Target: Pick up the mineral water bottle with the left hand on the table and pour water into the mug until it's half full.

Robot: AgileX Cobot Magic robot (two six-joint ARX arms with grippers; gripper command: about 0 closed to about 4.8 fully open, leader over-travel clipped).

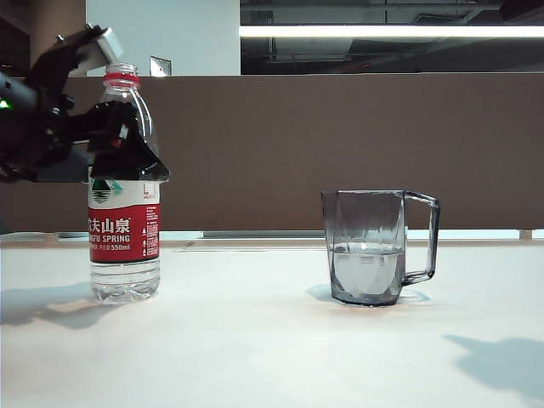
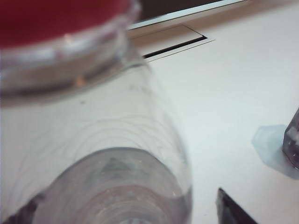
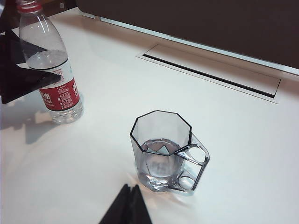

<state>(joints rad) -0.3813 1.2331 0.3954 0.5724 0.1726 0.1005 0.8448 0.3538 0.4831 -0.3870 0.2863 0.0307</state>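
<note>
**A:** Take the mug [image 1: 371, 246] as the landmark. What stands to its left?

**B:** The mineral water bottle [image 1: 124, 183], upright on the table [image 1: 255, 340], well apart from the mug on that side. It has no cap, and a good share of the water is gone. The left gripper [image 1: 119, 136] sits at the bottle's shoulder with its jaws spread as wide as they go. One black finger crosses the front of the shoulder. I can't tell if anything touches the plastic, but nothing is clamped.

**A:** How would that bottle handle?

**B:** Light, I'd judge, with thin ribbed walls that give under a squeeze. With the neck open, a hard pinch could push water out. The label band, lower down, looks like the firmest and least slippery place to take hold.

**A:** And the mug itself?

**B:** Rigid faceted walls, the handle turned away from the bottle, and water roughly to the middle. It looks heavy enough to stay put.

**A:** To the mug's right?

**B:** The right gripper [image 3: 126, 205] hovers near the mug. Its dark fingertips meet, so it is closed on nothing.
</note>
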